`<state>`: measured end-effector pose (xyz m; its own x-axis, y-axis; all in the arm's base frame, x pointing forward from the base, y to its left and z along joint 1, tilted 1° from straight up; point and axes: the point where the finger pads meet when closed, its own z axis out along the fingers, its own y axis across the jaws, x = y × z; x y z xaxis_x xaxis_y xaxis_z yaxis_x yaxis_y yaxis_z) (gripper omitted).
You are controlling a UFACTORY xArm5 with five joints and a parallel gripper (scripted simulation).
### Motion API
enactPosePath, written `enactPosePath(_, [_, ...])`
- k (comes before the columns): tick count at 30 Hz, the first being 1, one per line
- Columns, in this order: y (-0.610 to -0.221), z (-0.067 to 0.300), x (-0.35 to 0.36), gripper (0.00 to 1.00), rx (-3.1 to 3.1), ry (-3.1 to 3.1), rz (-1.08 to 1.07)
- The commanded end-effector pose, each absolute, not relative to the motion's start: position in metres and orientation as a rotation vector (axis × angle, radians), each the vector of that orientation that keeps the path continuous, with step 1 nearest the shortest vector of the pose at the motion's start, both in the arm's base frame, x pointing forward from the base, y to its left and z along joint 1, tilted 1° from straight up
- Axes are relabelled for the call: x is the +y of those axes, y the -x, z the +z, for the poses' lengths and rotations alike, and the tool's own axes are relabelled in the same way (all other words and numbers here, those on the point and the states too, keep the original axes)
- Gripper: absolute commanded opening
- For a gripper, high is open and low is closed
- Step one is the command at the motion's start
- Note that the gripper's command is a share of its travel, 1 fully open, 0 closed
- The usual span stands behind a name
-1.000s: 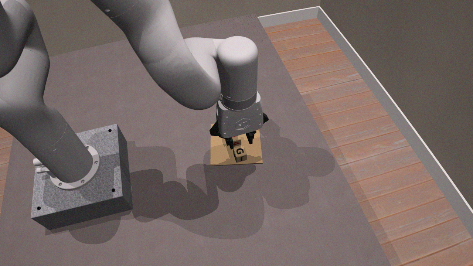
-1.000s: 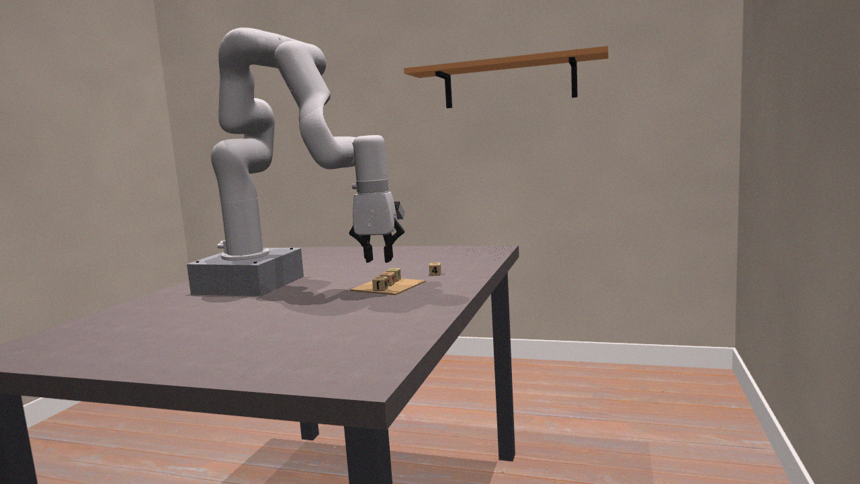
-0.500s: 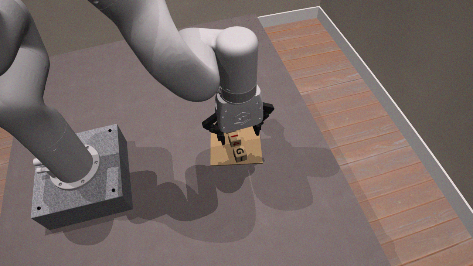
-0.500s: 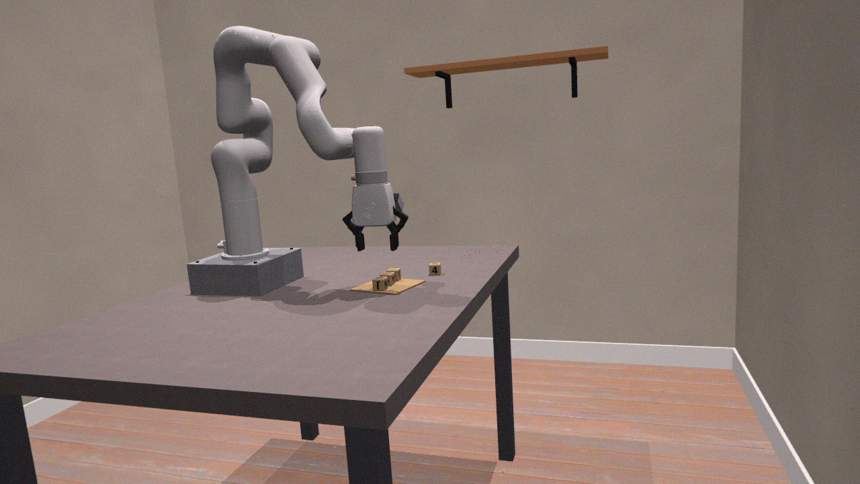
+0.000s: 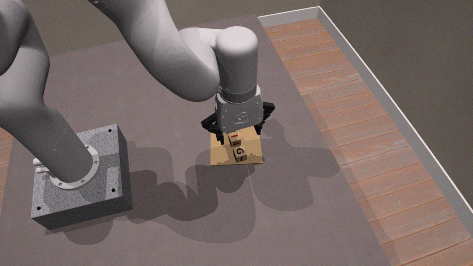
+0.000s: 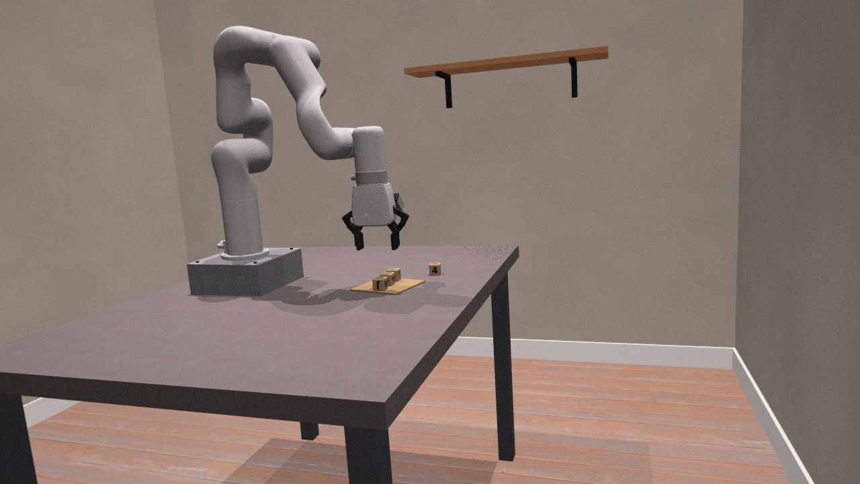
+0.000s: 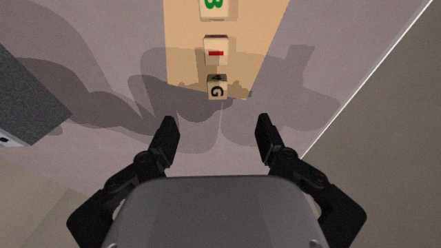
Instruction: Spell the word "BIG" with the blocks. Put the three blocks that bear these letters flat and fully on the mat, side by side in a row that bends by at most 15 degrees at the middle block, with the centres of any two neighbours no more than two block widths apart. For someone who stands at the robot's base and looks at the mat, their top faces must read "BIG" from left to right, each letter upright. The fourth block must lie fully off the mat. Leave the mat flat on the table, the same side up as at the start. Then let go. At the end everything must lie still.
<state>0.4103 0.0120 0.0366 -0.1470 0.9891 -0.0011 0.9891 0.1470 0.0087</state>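
Grey-brown table (image 5: 158, 119) (image 6: 240, 337) (image 7: 114, 162), hand (image 5: 240, 137) (image 6: 377, 243) (image 7: 216, 124) spread above, green B block (image 7: 214, 10) readable only in wrist view, 4 block (image 6: 435, 269) only in exterior.

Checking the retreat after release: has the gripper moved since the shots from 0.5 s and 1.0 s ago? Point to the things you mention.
Yes. In the exterior view, the open gripper (image 5: 240, 135) (image 6: 377, 247) (image 7: 216, 124) is higher above the mat (image 5: 217, 155) (image 6: 408, 285) (image 7: 182, 31) than 1.0 s ago.
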Motion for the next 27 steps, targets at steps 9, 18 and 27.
enactPosePath(9, [-0.411, 0.048, 0.012, 1.0, 2.372, -2.046, 0.013])
enactPosePath(18, [-0.411, 0.09, 0.012, 1.0, 2.372, -2.046, 0.013])
enactPosePath(27, [-0.411, 0.116, 0.013, 1.0, 2.372, -2.046, 0.013])
